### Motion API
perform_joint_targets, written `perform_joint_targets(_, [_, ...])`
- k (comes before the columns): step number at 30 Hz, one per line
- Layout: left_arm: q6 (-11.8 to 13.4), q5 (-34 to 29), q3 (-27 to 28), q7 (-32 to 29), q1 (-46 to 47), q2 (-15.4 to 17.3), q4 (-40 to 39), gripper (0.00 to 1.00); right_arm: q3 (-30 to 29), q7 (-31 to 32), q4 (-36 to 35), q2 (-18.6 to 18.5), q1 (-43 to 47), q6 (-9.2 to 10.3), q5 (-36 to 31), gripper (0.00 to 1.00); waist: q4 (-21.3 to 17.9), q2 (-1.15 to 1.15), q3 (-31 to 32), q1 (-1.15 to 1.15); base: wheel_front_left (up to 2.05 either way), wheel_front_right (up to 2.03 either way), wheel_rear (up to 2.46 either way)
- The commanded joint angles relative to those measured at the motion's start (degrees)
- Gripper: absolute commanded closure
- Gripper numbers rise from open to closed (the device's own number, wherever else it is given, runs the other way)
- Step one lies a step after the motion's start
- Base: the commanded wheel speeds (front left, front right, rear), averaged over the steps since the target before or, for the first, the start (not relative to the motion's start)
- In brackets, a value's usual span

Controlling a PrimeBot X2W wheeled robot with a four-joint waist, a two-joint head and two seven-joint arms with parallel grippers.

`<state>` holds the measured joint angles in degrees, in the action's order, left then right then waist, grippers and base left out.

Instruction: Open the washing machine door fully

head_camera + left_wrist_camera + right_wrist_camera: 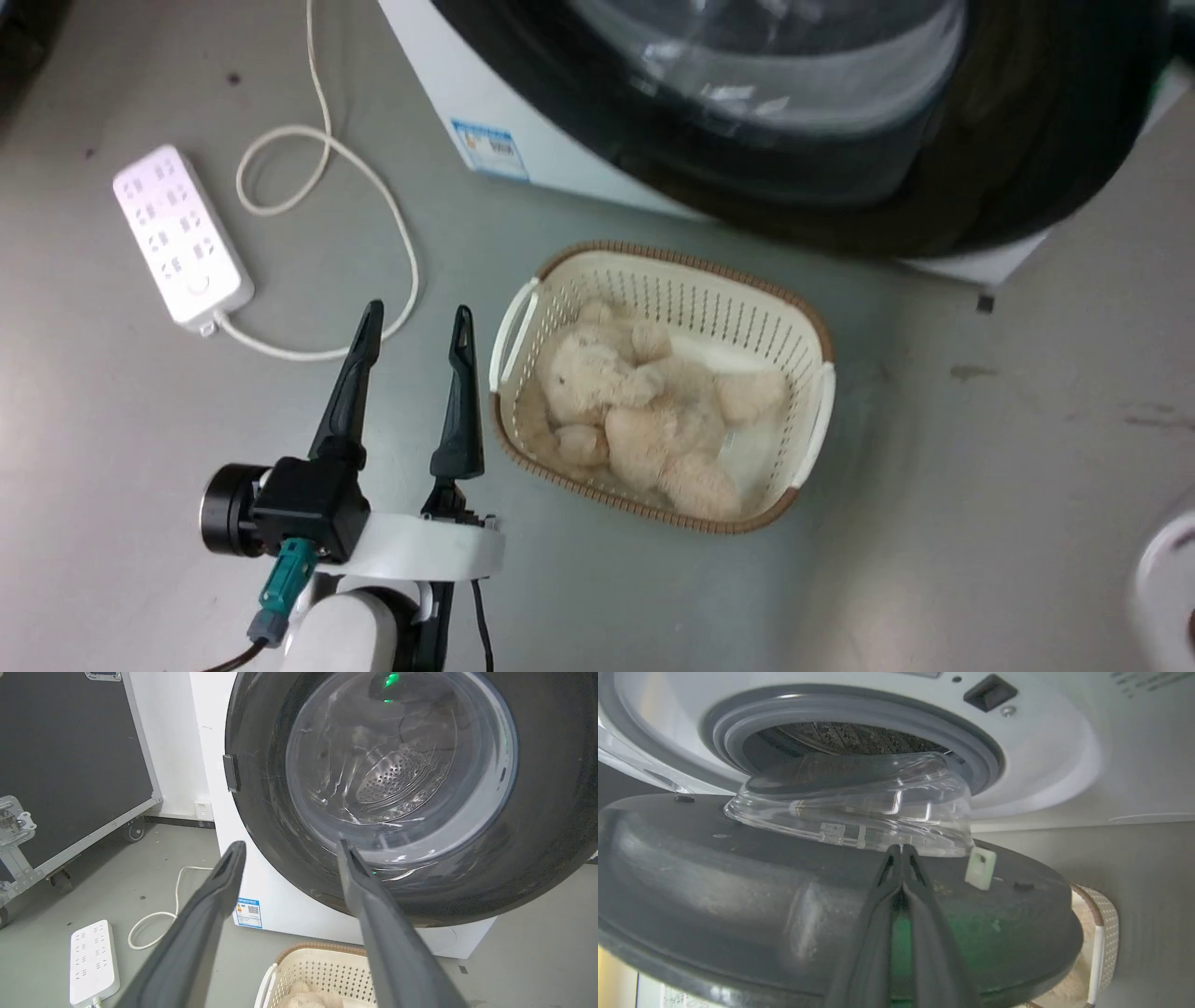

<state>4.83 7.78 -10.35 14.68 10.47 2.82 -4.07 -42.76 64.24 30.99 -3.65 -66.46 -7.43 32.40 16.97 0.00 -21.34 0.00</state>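
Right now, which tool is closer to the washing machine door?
Right. The right tool, shut, reaches over the door, tips by its glass bowl. The left tool is open beside the basket, apart from the door.

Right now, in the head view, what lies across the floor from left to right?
White power strip → left gripper, open → cream basket holding a plush bear.
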Motion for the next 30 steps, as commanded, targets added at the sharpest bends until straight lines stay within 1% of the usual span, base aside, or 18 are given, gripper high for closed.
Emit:
perform_joint_targets(1, [-0.32,-0.2,0.26,0.32,-1.12,0.06,0.32,0.0,1.13,0.51,0.53,0.75,2.68,-0.06,1.54,1.0,-0.66,0.0,2.85,0.0,0.0,0.0,0.0])
perform_joint_targets(6, [-1.24,-0.8,0.85,0.32,-4.08,0.06,1.49,0.0,7.99,0.84,2.54,0.76,10.22,-0.06,8.74,1.0,-1.67,0.0,7.29,0.0,0.0,0.0,0.0])
perform_joint_targets(11, [-2.52,-1.84,1.12,0.32,-7.07,0.06,2.48,0.0,18.6,0.17,3.24,0.77,17.56,-0.06,18.84,1.0,-2.49,0.0,10.62,0.0,0.0,0.0,0.0])
perform_joint_targets(18, [-4.62,-3.44,1.38,0.32,-10.37,0.07,3.25,0.0,33.98,-3.77,3.1,0.77,26.49,-0.06,33.37,1.0,-2.54,0.0,13.27,0.0,0.0,0.0,0.0])
perform_joint_targets(24, [-5.74,-4.13,1.67,0.32,-12.22,0.07,3.39,0.0,48.11,-8.7,1.33,0.77,32.89,-0.06,45.85,1.0,-1.72,0.0,14.7,0.0,0.0,0.0,0.0])
perform_joint_targets(25, [-5.74,-4.13,1.67,0.32,-12.22,0.07,3.39,0.0,48.11,-8.7,1.33,0.77,32.89,-0.06,45.85,1.0,-1.72,0.0,14.7,0.0,0.0,0.0,0.0])
perform_joint_targets(26, [-5.91,-4.24,1.55,0.32,-12.64,0.07,3.37,0.0,52.63,-10.66,0.44,0.77,34.3,-0.06,48.24,1.0,-1.42,0.0,14.95,0.0,0.0,0.0,0.0])
perform_joint_targets(27, [-5.91,-4.24,1.55,0.32,-12.64,0.07,3.37,0.0,52.63,-10.66,0.44,0.77,34.3,-0.06,48.24,1.0,-1.42,0.0,14.95,0.0,0.0,0.0,0.0])
perform_joint_targets(28, [-5.75,-3.95,1.64,0.32,-12.92,0.07,3.35,0.0,56.27,-12.63,-0.4,0.77,35.32,-0.06,49.82,1.0,-1.23,0.0,15.12,0.0,0.0,0.0,0.0])
perform_joint_targets(29, [-5.5,-3.66,1.82,0.32,-13.0,0.07,3.24,0.0,57.63,-13.69,-0.62,0.77,35.67,-0.06,50.46,1.0,-1.16,0.0,15.27,0.0,0.0,0.0,0.0])
perform_joint_targets(30, [-5.5,-3.66,1.82,0.32,-13.0,0.07,3.24,0.0,57.63,-13.69,-0.62,0.77,35.67,-0.06,50.46,1.0,-1.16,0.0,15.27,0.0,0.0,0.0,0.0])
